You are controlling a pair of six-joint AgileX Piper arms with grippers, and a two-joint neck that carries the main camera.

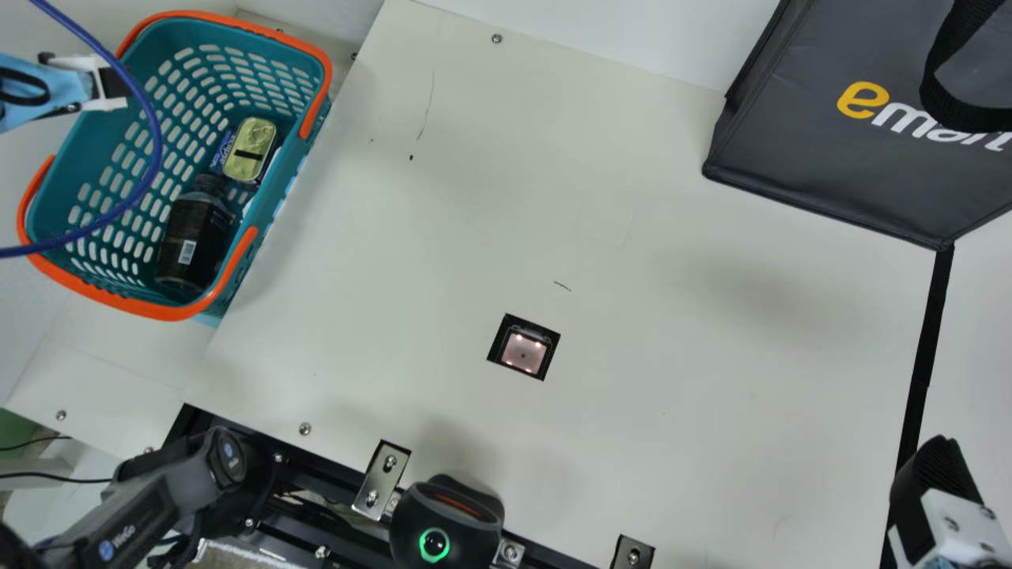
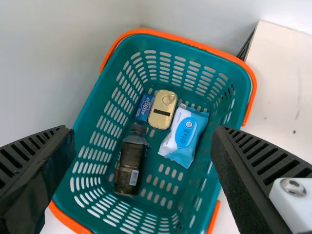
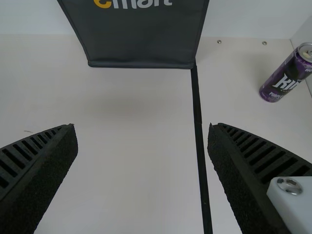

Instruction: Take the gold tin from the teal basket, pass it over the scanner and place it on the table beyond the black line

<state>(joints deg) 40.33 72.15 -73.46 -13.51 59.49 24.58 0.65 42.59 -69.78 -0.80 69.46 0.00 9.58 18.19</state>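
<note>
Gold rectangular metal tin [image 2: 163, 118] lies lid-up in teal plastic basket [image 2: 239, 87], long axis roughly lengthwise, ring-pull end away from dark bottle [image 2: 127, 165]. Left gripper [image 1: 112, 84], right gripper [image 1: 936, 474]: fingers apart.

Wears black ribbed fingers [image 2: 263, 168], white bracket [image 3: 298, 210], silver screw [image 3: 289, 185], light-blue casing [image 1: 62, 88], blue cable [image 1: 157, 142]; shows dark arm link [image 1: 150, 498] with round blue badge [image 1: 106, 551].

Main view: bag [image 1: 798, 158] is running out of frame at two o'clock, right gripper [image 1: 935, 474] at four. At ten, cable [image 1: 157, 144] is partly hiding basket [image 1: 225, 21], whose wall is covering most of wipes [image 2: 185, 134]. Left wrist view: basket is running off at six o'clock.
</note>
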